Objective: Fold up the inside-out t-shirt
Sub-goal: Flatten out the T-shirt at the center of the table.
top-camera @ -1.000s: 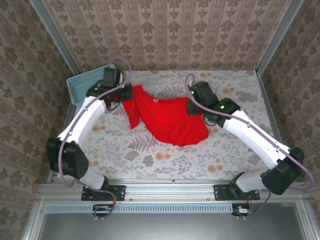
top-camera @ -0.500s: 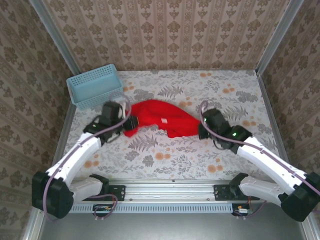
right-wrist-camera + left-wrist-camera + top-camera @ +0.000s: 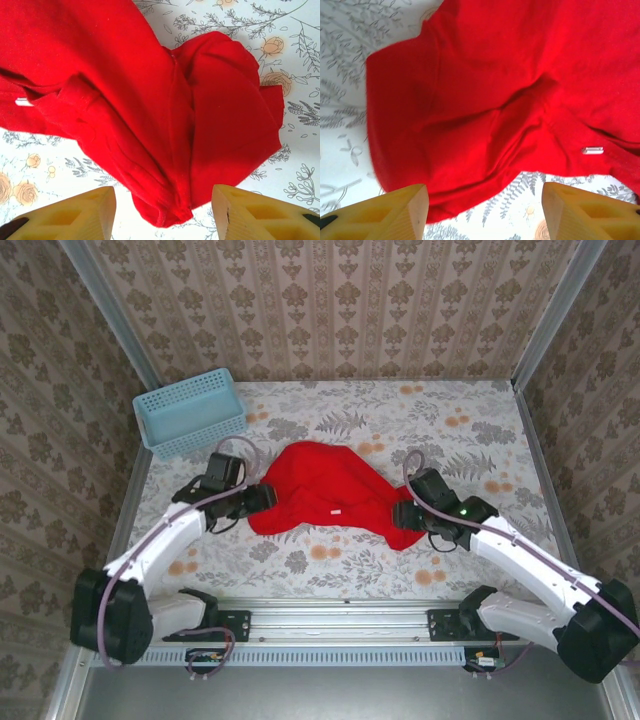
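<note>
Top view: shirt [image 3: 325, 502] crumpled on table [image 3: 470, 440], between left gripper [image 3: 264, 498] and right gripper [image 3: 400, 513], each at an edge. Left wrist: jaws apart, empty, above cloth; tag [image 3: 592, 150] showing. Right wrist: jaws apart, empty. Risk: pinching doubled layers of bunched cloth, skewing any fold.

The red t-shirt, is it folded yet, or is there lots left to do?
Not yet. Done so far: not much. The t-shirt lies on the table in one rumpled bunch, its white tag showing. In hand: nothing. The left gripper and the right gripper are both open at its edges, holding no cloth. Left: spreading it flat and probably every fold.
</note>
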Action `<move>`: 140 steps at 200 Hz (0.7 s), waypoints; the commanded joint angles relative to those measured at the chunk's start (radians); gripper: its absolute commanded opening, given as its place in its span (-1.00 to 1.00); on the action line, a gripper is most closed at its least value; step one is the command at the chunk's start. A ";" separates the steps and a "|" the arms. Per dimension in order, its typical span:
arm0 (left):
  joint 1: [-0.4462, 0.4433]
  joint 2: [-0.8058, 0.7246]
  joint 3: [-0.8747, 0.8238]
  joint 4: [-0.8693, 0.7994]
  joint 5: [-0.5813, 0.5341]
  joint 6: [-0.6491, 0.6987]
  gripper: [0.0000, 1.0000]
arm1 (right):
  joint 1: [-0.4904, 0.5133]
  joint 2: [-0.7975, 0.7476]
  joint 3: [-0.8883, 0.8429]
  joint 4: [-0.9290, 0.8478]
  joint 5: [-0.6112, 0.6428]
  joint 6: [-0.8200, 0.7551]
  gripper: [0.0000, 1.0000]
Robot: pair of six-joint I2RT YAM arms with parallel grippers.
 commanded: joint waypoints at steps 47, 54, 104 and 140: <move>-0.003 0.169 0.049 -0.055 -0.111 -0.026 0.20 | -0.006 0.082 0.000 0.020 -0.020 0.057 0.06; -0.001 0.169 0.045 -0.056 -0.122 -0.023 0.21 | -0.006 0.082 -0.009 0.026 -0.025 0.058 0.06; 0.024 0.221 0.029 -0.043 -0.127 -0.018 0.12 | -0.007 0.191 -0.011 0.059 -0.042 0.084 0.02; 0.033 0.255 0.030 -0.016 -0.107 -0.007 -0.12 | -0.006 0.242 -0.013 0.057 0.007 0.094 -0.04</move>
